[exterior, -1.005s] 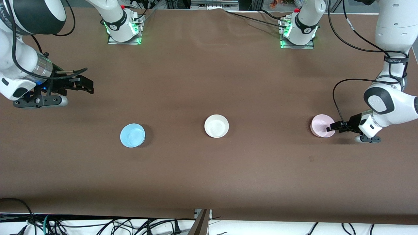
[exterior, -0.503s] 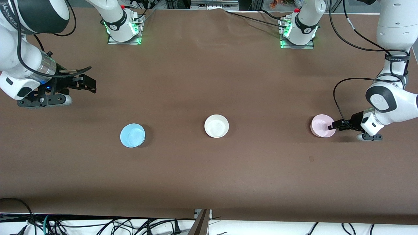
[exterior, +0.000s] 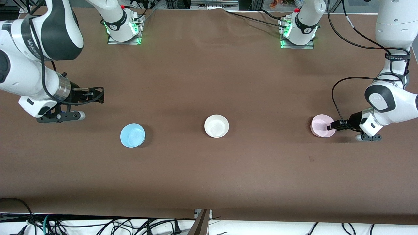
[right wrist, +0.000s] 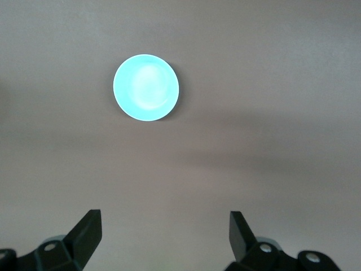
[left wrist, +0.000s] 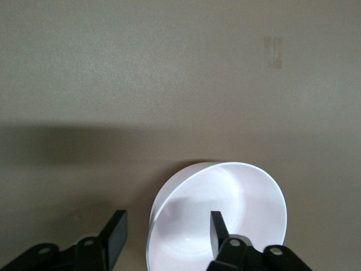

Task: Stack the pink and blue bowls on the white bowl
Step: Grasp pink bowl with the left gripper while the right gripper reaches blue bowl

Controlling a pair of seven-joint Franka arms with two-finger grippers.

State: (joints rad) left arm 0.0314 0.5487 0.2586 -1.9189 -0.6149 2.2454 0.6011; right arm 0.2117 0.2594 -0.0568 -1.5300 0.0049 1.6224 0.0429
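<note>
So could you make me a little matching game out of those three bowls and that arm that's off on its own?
Things:
1. pink bowl
2. white bowl
3. blue bowl
4. right gripper

States:
A. between the other two bowls
B. rim straddled by the left gripper, one jaw inside
C. up over bare table, jaws wide open
D. alone at the right arm's end of the table

Pairs: 1-B, 2-A, 3-D, 4-C

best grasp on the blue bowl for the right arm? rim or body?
Rim. The blue bowl sits upright and open, alone on the table, with low round walls that probably offer no side hold. Likely best to drop the open right gripper from above, one finger inside and one outside the wall, at the edge toward the right arm's end.
</note>
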